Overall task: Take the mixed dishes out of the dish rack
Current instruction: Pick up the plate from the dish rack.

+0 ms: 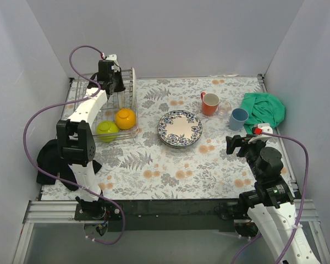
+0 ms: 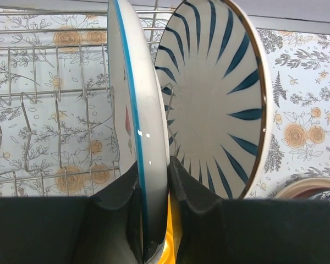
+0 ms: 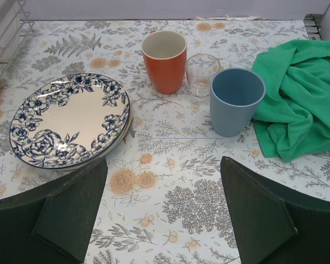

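Unloading the plates looked to be the step in hand. In the upper left of the top view the left gripper (image 1: 111, 77) was down in the far end of the dish rack (image 1: 135, 96). Its wrist view showed the two fingers closed tight on the lower edge of a pale, blue-rimmed plate (image 2: 137, 99), which stood on edge in the middle of the frame. Just right of it, close and perhaps touching low down, leaned the dark-and-white striped plate (image 2: 214, 99). An orange-yellow bowl (image 1: 125, 118) and a lime-green bowl (image 1: 107, 131) sat in the rack's near end, lower in the frame.

Out on the table (image 1: 154, 165), a floral plate (image 3: 69, 121) lay flat at centre, seemingly stacked on another. To its upper right stood the orange mug (image 3: 164, 60), the small clear glass (image 3: 201, 74) and the light-blue cup (image 3: 236, 102), with the green cloth (image 3: 297, 104) at the right edge. The right gripper (image 3: 163, 165) hung above the table at lower right, fingers spread wide and holding nothing.

By my reading the task was past halfway, with two plates and two bowls in the rack. The next move called for a straight lift, clear of the rack's slots and without dragging the striped neighbour, then a swing toward the floral stack.
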